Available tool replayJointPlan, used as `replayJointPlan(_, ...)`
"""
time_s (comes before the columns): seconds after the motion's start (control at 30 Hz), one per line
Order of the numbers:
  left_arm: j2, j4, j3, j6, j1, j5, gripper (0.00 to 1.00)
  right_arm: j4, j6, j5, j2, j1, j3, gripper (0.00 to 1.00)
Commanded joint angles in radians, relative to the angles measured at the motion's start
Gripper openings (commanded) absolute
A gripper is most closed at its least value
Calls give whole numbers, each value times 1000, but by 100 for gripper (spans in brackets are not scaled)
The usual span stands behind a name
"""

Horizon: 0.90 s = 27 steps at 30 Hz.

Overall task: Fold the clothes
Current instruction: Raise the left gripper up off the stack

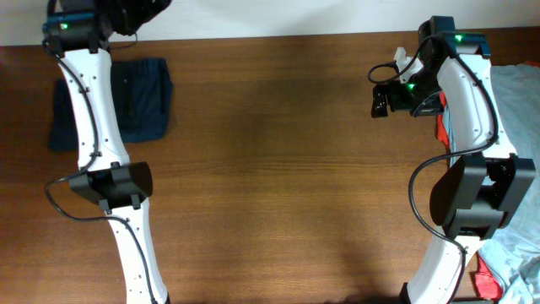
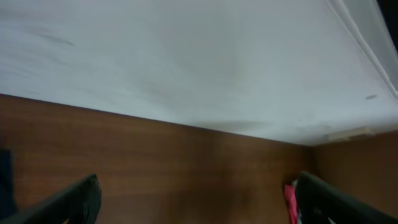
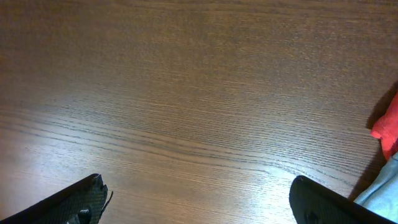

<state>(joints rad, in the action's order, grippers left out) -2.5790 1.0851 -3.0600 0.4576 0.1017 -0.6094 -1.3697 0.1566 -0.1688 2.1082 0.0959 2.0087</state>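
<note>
We found the navy garment point(image 1: 143, 101) lying folded on the desk point(image 1: 278, 169) near its far left corner, with the left arm point(image 1: 89, 101) stretched over its left part. The left tool point(image 2: 198, 186) was up past that garment, at the far edge of the desk. In its wrist view the two fingers point(image 2: 81, 199) stood wide apart with nothing between them, so it was released. That view looked along the bare wood toward the white wall point(image 2: 186, 62). Only a dark sliver at the left border may have been the navy garment; we could not tell for sure.

The right tool point(image 3: 198, 186) hung over bare wood on the right half of the desk, its fingers point(image 3: 311, 199) also spread wide and gripping nothing. The rest of the clothes lay to its right. A red garment point(image 1: 443, 131) showed at the desk's right side, partly hidden by the right arm point(image 1: 472, 101), and a pale grey-blue garment point(image 1: 519, 110) was heaped beyond it at the right edge. In the right wrist view both pieces sat at the right border, beside the tool and not touching either finger. The navy garment was well apart from this tool.
</note>
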Motion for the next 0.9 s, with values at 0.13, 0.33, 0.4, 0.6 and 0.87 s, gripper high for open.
replayJointPlan(0.13,-13,9,2,-2,-42,7,99,-3,0,13,-24,3,12,99)
replayJointPlan(0.33,-13,9,2,-2,-44,7,99,-3,0,13,-24,3,12,99)
replayJointPlan(0.4,-13,9,2,-2,-44,7,99,-3,0,13,-24,3,12,99)
replayJointPlan(0.6,-13,9,2,-2,-44,7,99,-3,0,13,-24,3,12,99)
replayJointPlan(0.87,-13,9,2,-2,-44,7,99,-3,0,13,-24,3,12,99)
